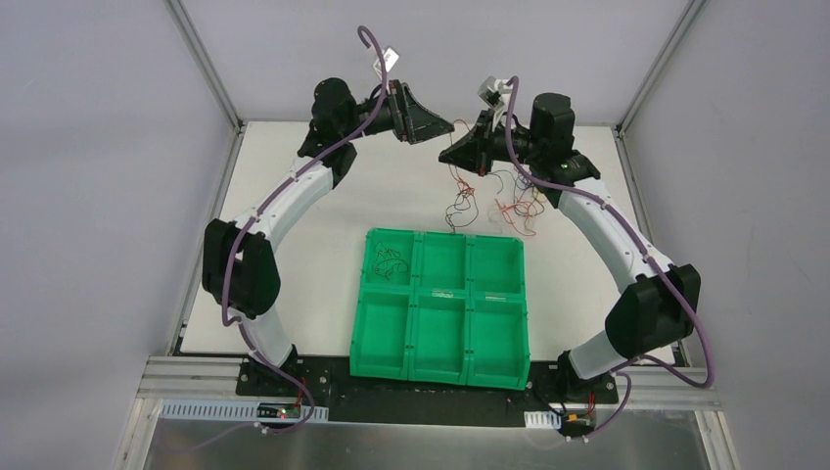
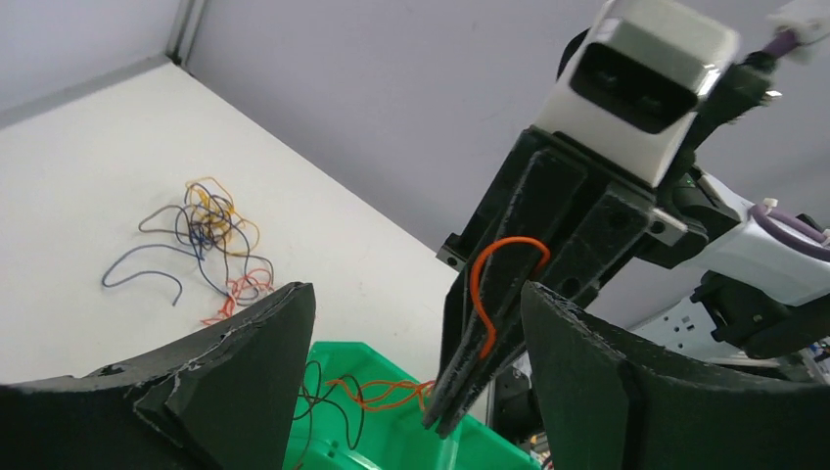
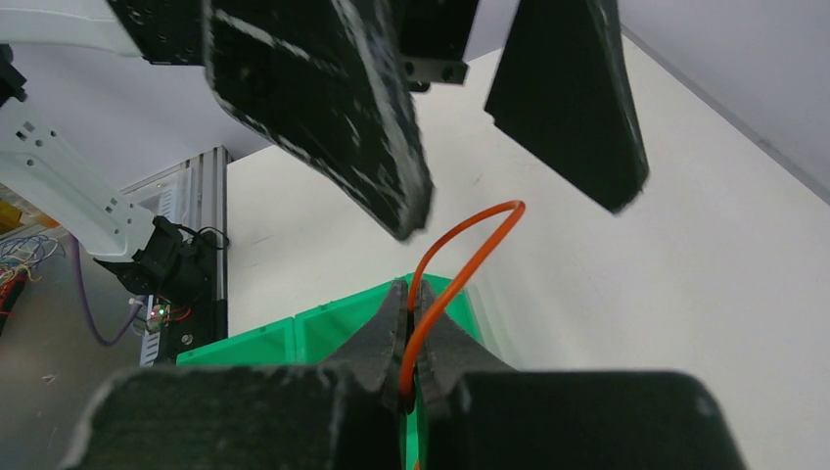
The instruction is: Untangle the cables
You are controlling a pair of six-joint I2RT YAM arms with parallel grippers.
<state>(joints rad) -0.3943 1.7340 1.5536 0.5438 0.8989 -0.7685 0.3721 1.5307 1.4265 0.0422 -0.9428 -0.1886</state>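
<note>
The right claw (image 3: 409,294) is clenched on an orange cable (image 3: 460,230), which is pinched between the closed fingertips and arches up out of them in a loop. More thin strands, black and orange, hang below this claw towards the far edge of the green tray (image 1: 419,264). The left claw (image 1: 445,125) is released, with its fingers spread wide and nothing between them. It points at the right claw from the left, and the two tips sit close together, raised above the far middle of the counter (image 1: 323,255). Whether they touch cannot be told.

The rest of the cables (image 2: 210,240) lie in a loose tangle of yellow, red and dark strands on the counter. They are to the right of the claws and just beyond the tray's far right corner. One black cable (image 1: 391,264) lies curled in the tray's far left compartment.
</note>
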